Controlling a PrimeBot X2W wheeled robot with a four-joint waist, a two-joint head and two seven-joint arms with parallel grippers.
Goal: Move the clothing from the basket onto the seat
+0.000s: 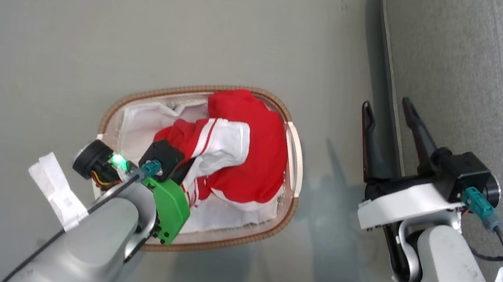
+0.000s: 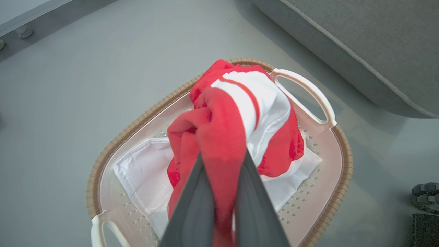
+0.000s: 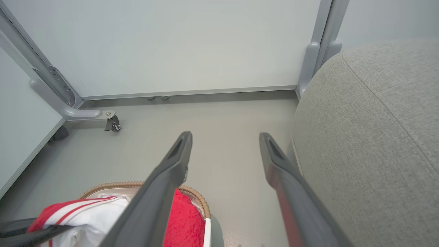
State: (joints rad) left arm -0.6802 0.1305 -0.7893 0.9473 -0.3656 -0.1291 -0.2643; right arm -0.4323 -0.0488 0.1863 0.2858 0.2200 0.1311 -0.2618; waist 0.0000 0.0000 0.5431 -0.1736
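**Garment gripped, nothing on the seat yet**

My left gripper (image 2: 223, 154) is pinched shut on a fold of the red clothing (image 2: 219, 130), right between its fingers. The rest of the pile lies in the basket (image 1: 288, 213) on a white sheet (image 2: 137, 171). My right gripper (image 1: 386, 103) hangs wide open and empty beside the seat (image 1: 497, 75), which shows no garment. I judge the whole carry is left.
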